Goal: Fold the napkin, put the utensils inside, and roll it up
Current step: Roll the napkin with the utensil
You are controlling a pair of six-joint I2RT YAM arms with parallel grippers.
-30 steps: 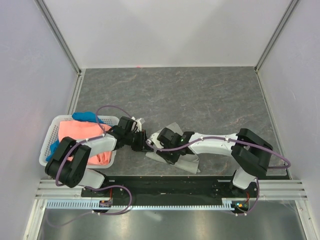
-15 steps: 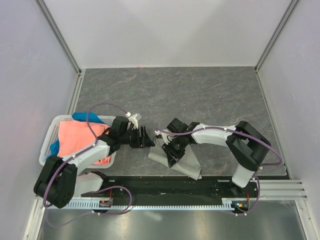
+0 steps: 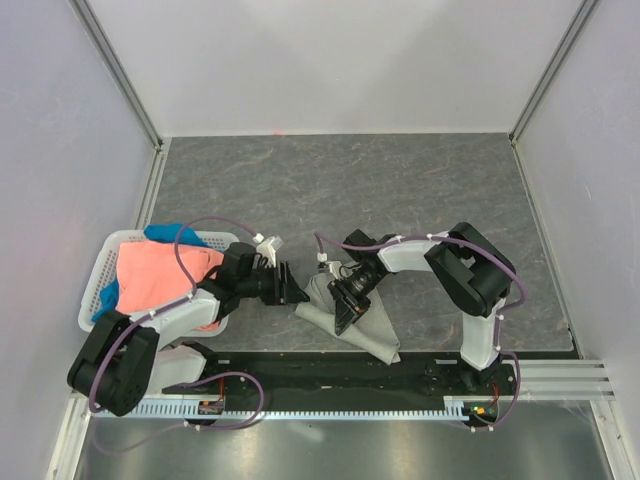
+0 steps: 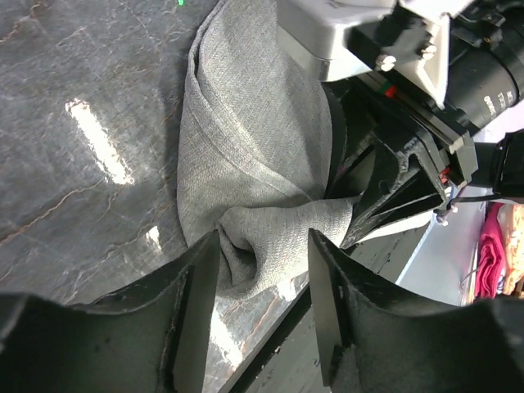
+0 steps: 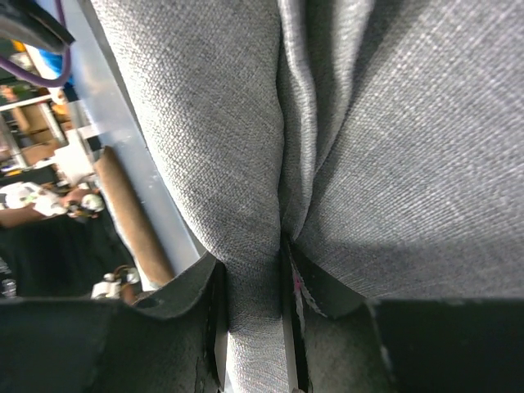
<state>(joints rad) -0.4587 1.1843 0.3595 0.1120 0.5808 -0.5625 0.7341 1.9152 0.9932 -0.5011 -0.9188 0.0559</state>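
The light grey napkin [image 3: 372, 328] lies bunched and partly rolled near the table's front edge. My right gripper [image 3: 343, 308] is shut on a fold of it; in the right wrist view the cloth [image 5: 205, 123] fills the frame and is pinched between the fingers [image 5: 214, 315]. A thin pink sliver [image 5: 295, 283] shows beside one finger; the rest of the utensils is hidden. My left gripper [image 3: 293, 291] is open just left of the napkin's end. In the left wrist view the curled end [image 4: 262, 237] sits at the mouth of its jaws, untouched, with the right gripper [image 4: 393, 164] behind.
A white basket [image 3: 93, 292] at the left holds a coral-orange cloth [image 3: 160, 275] and a blue cloth [image 3: 165, 233]. The black base rail [image 3: 330, 375] runs just in front of the napkin. White walls enclose the grey table [image 3: 400, 190].
The right arm has folded in and its gripper has turned on the napkin's left part, bunching the cloth. The left gripper has risen slightly beside the napkin's end.
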